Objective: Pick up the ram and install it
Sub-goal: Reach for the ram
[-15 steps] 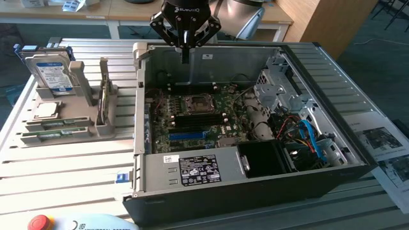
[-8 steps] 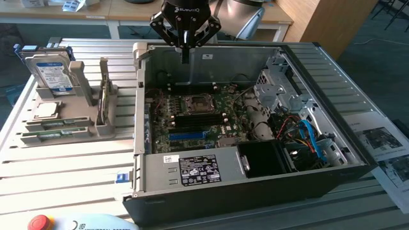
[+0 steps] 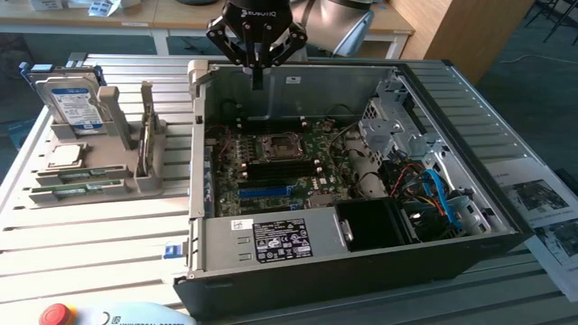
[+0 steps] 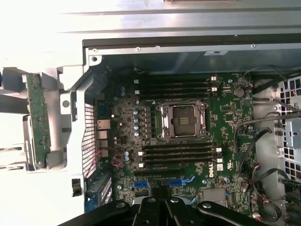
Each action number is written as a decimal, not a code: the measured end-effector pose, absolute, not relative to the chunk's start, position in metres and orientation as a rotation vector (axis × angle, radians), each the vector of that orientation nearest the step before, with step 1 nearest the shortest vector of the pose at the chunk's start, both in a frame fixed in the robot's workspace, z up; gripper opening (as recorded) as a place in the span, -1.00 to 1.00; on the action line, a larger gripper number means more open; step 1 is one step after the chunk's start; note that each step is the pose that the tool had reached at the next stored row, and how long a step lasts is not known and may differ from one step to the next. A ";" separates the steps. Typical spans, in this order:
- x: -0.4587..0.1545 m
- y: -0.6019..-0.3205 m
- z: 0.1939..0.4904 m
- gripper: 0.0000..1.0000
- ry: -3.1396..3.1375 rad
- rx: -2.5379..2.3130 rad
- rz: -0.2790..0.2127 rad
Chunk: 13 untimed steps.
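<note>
My gripper [image 3: 257,80] hung closed and empty above the case [image 3: 361,271]; I judged the ram [image 4: 37,117] light, stiff and fragile, best pinched mid-length across its faces.

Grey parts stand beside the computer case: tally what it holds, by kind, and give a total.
Hard drive: 1
Silver processor chip: 1
Ram sticks lying flat: 2
Expansion card standing on edge: 1
Total: 5
</note>
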<state>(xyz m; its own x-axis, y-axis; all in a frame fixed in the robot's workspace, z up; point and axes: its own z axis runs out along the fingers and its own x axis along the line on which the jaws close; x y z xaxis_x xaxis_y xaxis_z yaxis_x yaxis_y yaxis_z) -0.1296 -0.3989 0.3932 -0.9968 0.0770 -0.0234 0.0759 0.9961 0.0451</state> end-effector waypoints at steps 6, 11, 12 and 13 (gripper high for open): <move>-0.141 -0.399 0.393 -0.79 3.113 0.124 0.069; -0.152 -0.399 0.393 -0.79 3.113 0.127 0.069; -0.154 -0.399 0.393 -0.79 3.113 0.128 0.069; -0.157 -0.399 0.393 -0.79 3.113 0.128 0.069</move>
